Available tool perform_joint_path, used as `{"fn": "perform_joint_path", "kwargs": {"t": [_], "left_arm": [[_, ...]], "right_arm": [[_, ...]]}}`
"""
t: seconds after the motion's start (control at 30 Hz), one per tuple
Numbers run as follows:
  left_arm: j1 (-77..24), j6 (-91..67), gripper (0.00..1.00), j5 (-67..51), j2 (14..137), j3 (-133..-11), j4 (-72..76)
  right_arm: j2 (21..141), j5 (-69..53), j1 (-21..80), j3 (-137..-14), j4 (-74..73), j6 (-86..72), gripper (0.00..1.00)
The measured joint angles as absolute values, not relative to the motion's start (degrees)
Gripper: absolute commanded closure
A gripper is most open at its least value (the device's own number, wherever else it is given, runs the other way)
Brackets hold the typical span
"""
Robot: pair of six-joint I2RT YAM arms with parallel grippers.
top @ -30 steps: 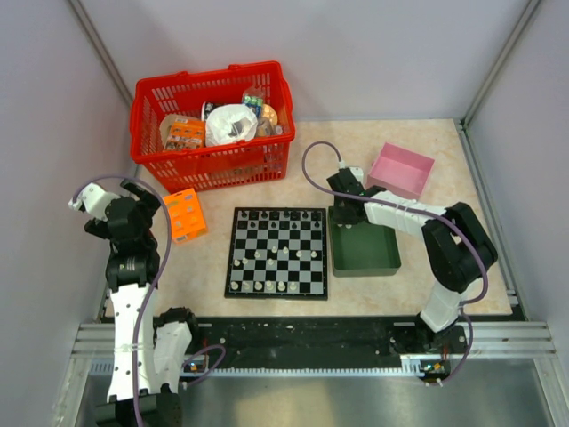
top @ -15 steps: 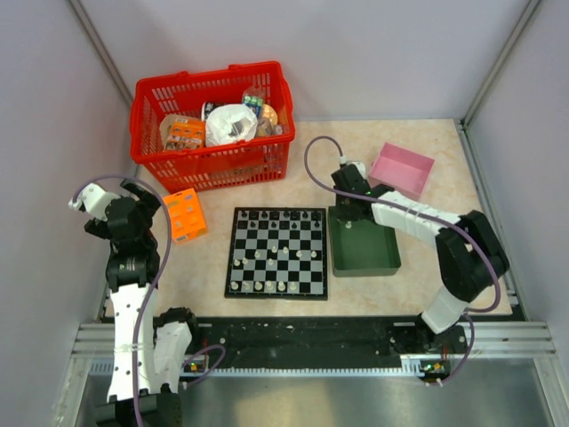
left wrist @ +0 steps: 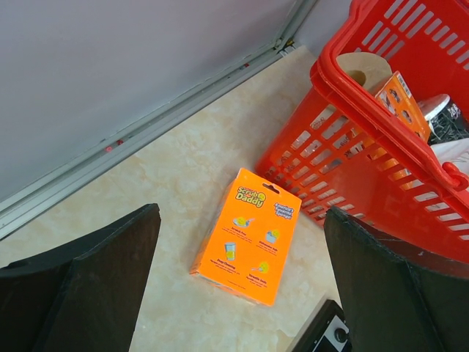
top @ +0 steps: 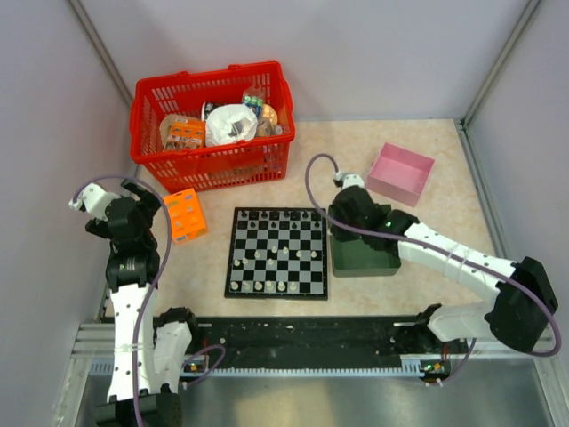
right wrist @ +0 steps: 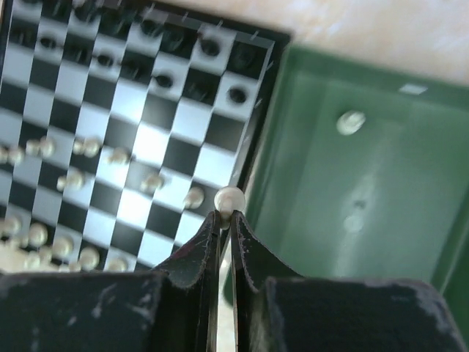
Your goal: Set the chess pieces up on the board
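- Carrying one pale pawn [right wrist: 229, 199] from the dark green tray [top: 360, 260] to the chessboard [top: 276, 295] is, as I judge it, the step you have in hand.
- Your right gripper [right wrist: 226, 220] is pinched almost fully closed, and its two fingertips clamp the pawn just under its round head. The piece rides clear of the tray floor, above the seam where the tray's left wall meets the board's right border.
- The board lies near the middle of the tabletop, towards the near edge, with the tray just beside it on the right.
- Black pieces [right wrist: 237, 94] line the board's far rows. The pale pieces [right wrist: 154, 181] stand loosely across the middle and near rows, so the set-up looks well short of finished.
- One more pale piece [right wrist: 351, 122] lies on the tray floor, well apart from your gripper.
- For the next move, swing left over the board and pick a free square among the pale ranks. Come down straight, as the neighbouring pieces stand close enough to be toppled. Open only once the base sits flat.
- Your left gripper [left wrist: 242, 213] stands wide open and holds nothing. It hangs above the orange Scrub Daddy box [left wrist: 249, 235] beside the red basket [left wrist: 381, 169], near the tabletop's far left corner.
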State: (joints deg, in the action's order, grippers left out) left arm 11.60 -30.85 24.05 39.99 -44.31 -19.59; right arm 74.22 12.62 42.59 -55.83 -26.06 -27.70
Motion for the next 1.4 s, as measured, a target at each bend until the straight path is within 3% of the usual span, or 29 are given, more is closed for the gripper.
{"fn": "perform_joint_path", "kwargs": {"t": [0.3, 0.43, 0.93, 1.4], "left_arm": [[11.6, -31.42, 0.01, 23.55, 39.11, -43.81, -19.62], [11.6, -31.42, 0.01, 23.55, 38.74, -43.79, -19.62], [11.6, -31.4, 0.01, 23.64, 38.39, -43.79, -19.68], [11.6, -31.44, 0.01, 23.49, 38.89, -43.79, -19.62]], "right_arm": [[72.23, 17.98, 63.7, -47.94, -24.36, -31.81, 0.99], [72.86, 20.38, 67.99, -46.65, -22.44, -32.64, 0.99], [81.82, 22.87, 72.29, -46.59, -18.33, -32.62, 1.0], [82.98, 19.62, 72.42, -46.3, -16.91, -32.6, 1.0]]}}
